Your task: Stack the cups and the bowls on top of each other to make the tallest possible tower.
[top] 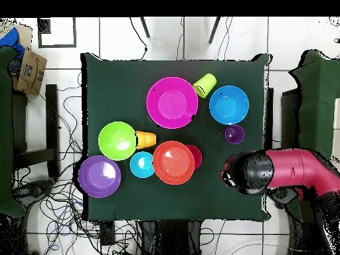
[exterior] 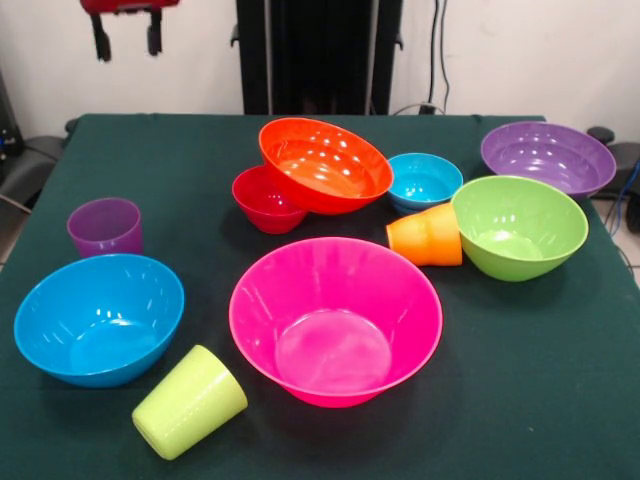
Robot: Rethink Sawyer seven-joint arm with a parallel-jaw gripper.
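Gripper [exterior: 128,35] up at top left of front view, off the table, two dark fingers [exterior: 101,38] hanging apart with nothing between them.

Front view, on green table [exterior: 560,400]: pink bowl [exterior: 335,318] upright at near centre. Blue bowl [exterior: 98,318] at near left. Lime cup [exterior: 189,402] on its side just right of blue bowl, close to pink bowl, base toward the camera. Purple cup [exterior: 105,227] upright behind blue bowl. Orange bowl [exterior: 325,165] at far centre, tilted, leaning on red bowl [exterior: 266,200] at its left. Small light blue bowl [exterior: 424,181] just right of orange bowl. Orange cup [exterior: 426,236] on its side, touching green bowl [exterior: 518,226] at right. Purple bowl [exterior: 548,158] at far right, behind green bowl. No stack built beyond orange bowl resting on red one.

Overhead view: red and black arm [top: 279,171] coming in from right, over the table's right edge; gripper hidden under it. Pink bowl [top: 172,102] at top centre, lime cup [top: 204,84] and blue bowl [top: 229,105] to its right, purple cup [top: 234,134] below blue bowl. Orange bowl [top: 174,162] covering most of red bowl [top: 196,156]. Light blue bowl [top: 142,165], orange cup [top: 145,139], green bowl [top: 117,140] and purple bowl [top: 99,176] on left.
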